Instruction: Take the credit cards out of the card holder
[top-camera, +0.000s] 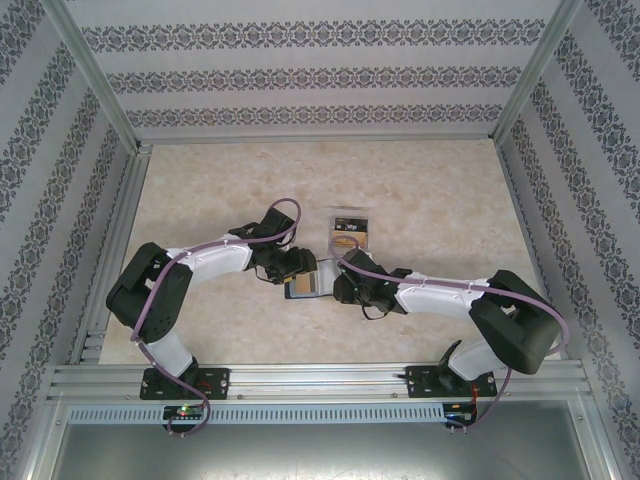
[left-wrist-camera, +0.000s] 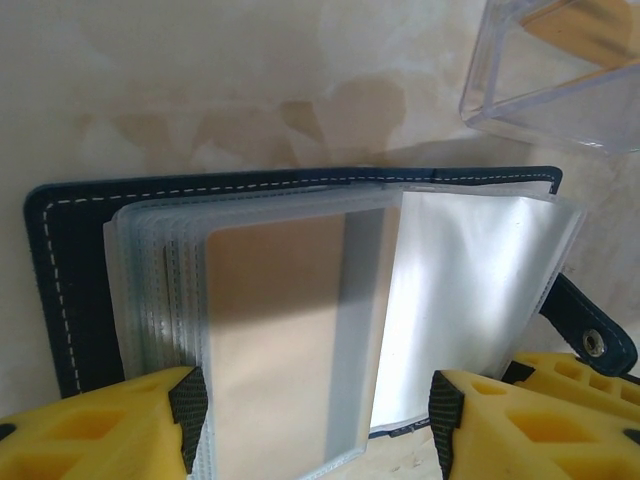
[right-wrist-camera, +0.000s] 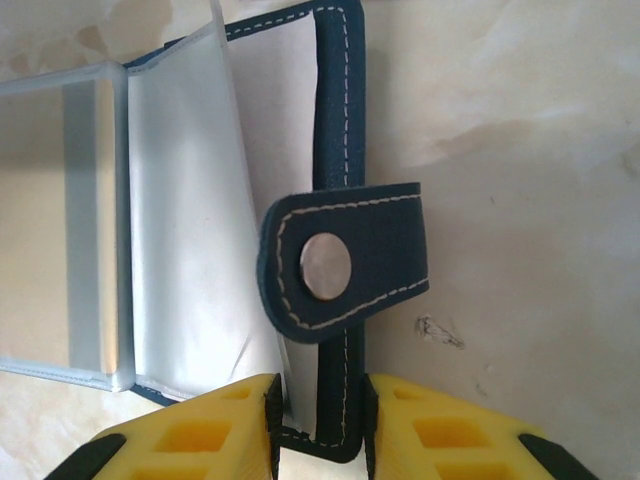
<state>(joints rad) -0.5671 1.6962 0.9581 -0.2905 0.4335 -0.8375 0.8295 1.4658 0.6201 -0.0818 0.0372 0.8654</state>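
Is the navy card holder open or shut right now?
Open. The dark navy folding card holder lies spread, its clear plastic sleeves exposed, and its snap tab sits unfastened.

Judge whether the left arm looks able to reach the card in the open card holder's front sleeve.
Probably yes: the left gripper stands open astride the sleeved credit card, nothing else between them, while the right gripper stands part open over the card holder's edge.
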